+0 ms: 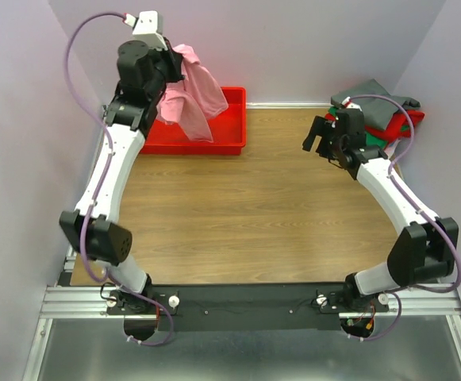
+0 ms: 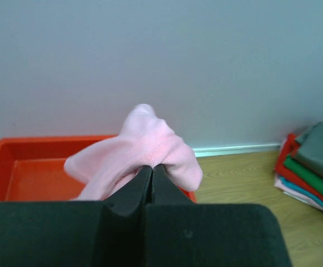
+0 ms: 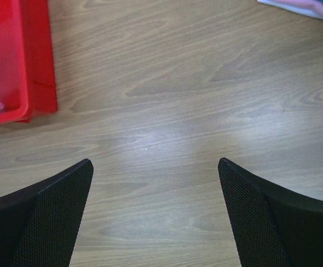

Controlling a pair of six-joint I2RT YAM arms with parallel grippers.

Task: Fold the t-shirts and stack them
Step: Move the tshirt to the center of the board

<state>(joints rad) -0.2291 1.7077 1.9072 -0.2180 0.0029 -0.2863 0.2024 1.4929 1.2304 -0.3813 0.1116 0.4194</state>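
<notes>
Two grippers are in view, and they are in different states. The left gripper (image 2: 152, 171) has its fingers pressed together on a fold of the pink t-shirt (image 2: 142, 147), so the cloth bulges out above the tips. In the view from above, this arm stands high at the far left corner, and the shirt hangs down from the gripper in loose folds. Its lower end is over the red tray (image 1: 232, 131); whether it touches the tray I cannot tell. The tray lies on the wooden table (image 1: 238, 214), against the back wall. The right gripper (image 3: 155, 167) is spread wide and holds nothing; between its black fingers (image 3: 50, 214) only bare wood shows. It hovers above the right part of the table, near the pile of folded t-shirts (image 1: 377, 107) in the far right corner. In this pile a grey shirt lies on top, with red and green ones under it, and pale and teal edges at the bottom.
</notes>
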